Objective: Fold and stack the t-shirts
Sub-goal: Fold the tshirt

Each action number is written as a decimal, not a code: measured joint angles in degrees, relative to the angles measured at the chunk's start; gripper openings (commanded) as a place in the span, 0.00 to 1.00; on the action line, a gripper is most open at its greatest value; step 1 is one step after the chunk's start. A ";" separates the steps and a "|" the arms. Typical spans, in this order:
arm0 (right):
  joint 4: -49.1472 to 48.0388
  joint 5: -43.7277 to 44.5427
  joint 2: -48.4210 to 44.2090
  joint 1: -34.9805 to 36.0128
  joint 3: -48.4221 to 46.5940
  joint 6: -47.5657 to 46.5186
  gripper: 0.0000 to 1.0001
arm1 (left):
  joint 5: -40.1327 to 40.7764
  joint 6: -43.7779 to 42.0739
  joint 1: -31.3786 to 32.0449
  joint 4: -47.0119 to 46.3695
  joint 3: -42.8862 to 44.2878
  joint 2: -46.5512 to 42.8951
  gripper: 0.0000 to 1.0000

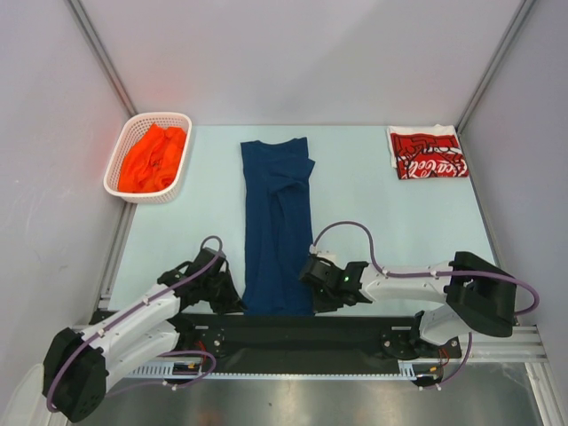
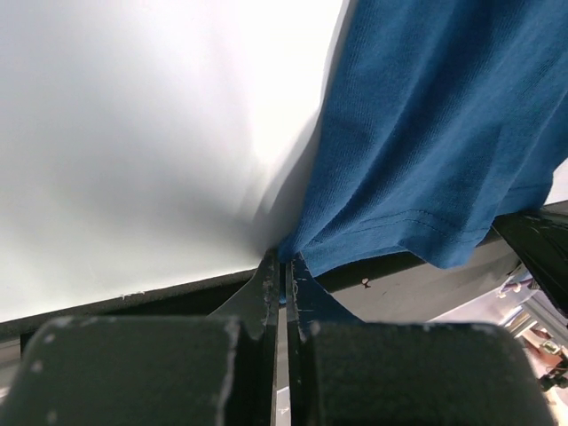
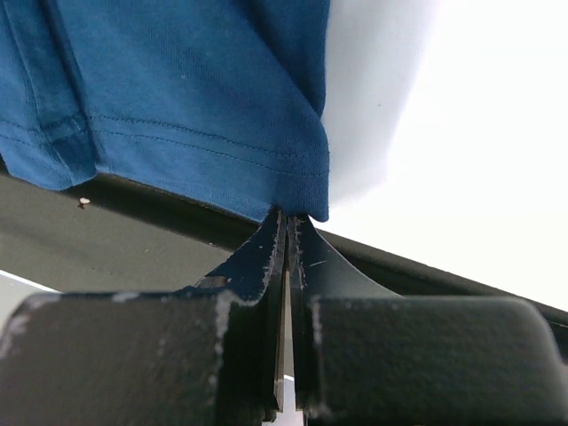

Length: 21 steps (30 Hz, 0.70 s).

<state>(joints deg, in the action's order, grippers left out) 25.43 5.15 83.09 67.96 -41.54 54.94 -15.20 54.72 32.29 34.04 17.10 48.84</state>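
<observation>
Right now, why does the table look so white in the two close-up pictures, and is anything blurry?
Left wrist: the table glares to near white, with a soft shadow beside the navy t-shirt; the left pincer looks soft. Right wrist: same glare at right, yet the hem stitching is sharp. Top external: even light; the orange t-shirt in the basket looks oversaturated.

The left arm [image 1: 133, 324] and right arm [image 1: 404, 284], on the black base rail [image 1: 293, 335], were white with black joints [image 1: 484, 297] and lilac cables [image 1: 351, 226]. The left end effector [image 2: 282, 266] and right end effector [image 3: 286, 217] had scuffed, seemingly black fingers [image 3: 253, 262].
</observation>
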 measured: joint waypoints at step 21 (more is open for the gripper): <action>-1.53 -2.86 -1.57 -1.05 1.68 -2.29 0.32 | 0.09 2.60 0.07 4.87 -0.76 -5.68 0.60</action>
<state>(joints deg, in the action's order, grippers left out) 23.90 2.28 81.52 66.92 -39.86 52.64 -15.11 57.32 32.36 38.92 16.34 43.16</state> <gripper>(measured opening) 0.262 0.555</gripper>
